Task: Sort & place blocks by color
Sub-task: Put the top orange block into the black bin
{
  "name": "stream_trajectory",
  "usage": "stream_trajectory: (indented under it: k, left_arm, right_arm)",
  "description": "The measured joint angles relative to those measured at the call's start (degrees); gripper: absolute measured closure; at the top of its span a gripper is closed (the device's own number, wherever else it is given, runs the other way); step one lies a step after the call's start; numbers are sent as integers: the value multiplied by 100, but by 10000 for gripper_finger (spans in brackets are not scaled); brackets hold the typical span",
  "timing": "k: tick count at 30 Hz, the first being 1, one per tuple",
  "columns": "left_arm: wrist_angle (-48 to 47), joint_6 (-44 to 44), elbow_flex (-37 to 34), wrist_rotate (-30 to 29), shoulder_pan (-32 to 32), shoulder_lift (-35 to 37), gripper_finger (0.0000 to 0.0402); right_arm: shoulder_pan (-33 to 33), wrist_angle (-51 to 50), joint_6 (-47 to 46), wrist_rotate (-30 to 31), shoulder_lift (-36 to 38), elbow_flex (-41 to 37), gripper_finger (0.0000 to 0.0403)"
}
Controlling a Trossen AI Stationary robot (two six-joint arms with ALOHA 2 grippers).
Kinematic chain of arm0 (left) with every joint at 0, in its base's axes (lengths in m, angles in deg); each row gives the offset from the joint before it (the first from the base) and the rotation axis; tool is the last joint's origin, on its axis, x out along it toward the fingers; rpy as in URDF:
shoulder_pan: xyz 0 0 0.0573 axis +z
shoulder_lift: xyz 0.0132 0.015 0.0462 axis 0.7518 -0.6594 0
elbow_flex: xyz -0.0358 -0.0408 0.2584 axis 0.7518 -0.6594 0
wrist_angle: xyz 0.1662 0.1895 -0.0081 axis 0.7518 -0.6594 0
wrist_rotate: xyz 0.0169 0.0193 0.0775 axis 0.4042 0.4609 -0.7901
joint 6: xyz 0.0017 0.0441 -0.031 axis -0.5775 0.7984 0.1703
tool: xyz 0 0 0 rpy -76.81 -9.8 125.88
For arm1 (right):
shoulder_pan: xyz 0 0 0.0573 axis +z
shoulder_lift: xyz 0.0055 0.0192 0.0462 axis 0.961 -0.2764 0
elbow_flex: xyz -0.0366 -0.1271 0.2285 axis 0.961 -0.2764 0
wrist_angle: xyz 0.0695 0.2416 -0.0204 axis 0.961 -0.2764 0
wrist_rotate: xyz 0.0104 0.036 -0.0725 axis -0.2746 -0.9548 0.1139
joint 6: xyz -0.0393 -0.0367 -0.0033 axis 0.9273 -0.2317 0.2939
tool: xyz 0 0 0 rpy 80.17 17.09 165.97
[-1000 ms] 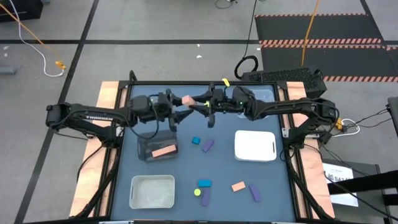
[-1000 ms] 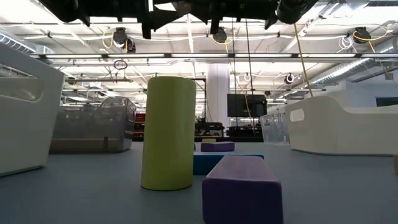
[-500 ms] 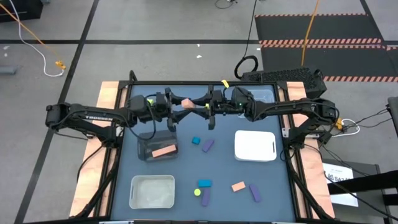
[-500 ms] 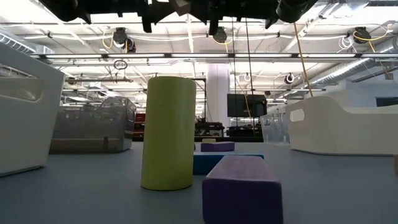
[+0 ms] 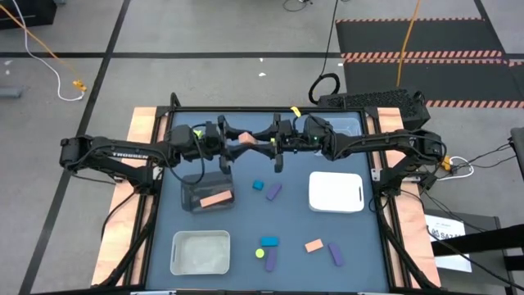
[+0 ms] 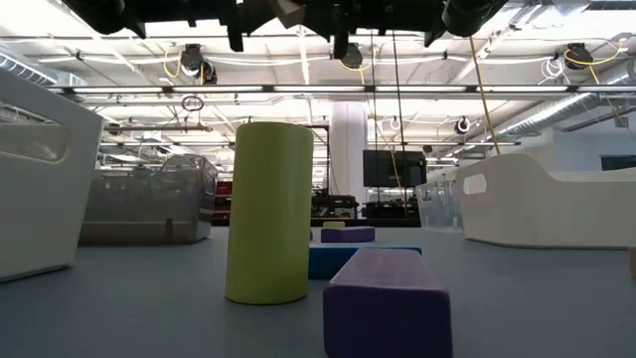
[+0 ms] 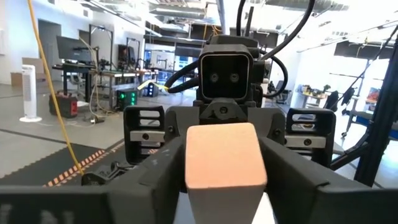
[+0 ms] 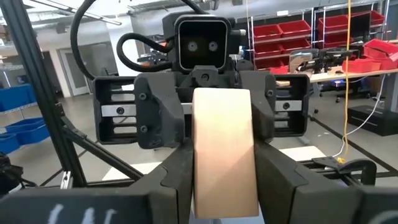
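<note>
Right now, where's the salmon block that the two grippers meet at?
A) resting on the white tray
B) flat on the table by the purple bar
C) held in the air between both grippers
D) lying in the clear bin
C: the salmon block sits up between the left gripper and right gripper, above the table; both wrist views show it between the fingers.

Bare table [image 5: 291,217] lies between dark bin [image 5: 206,194] and white tray [image 5: 336,192], dotted by blocks.

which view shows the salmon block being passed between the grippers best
The right wrist view: the salmon block fills the centre, between dark fingers. The left wrist view shows one end, the high view a small piece between both grippers; the low view misses it.
</note>
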Motion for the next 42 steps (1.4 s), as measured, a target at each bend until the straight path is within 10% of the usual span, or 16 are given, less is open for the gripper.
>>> stream_trajectory:
  k: [10, 27, 42]
  left_arm:
    - [-57, -266, 0, 228, 5, 1, 271]
    - [821, -372, 4, 322, -117, 2, 271]
    - [-2361, -2697, 3, 1161, -724, 93, 271]
  right_arm:
    - [0, -275, -83, -47, 73, -4, 222]
    - [-118, -3965, -41, 571, 1322, -4, 201]
    - [283, -3896, 20, 784, 1054, -815, 200]
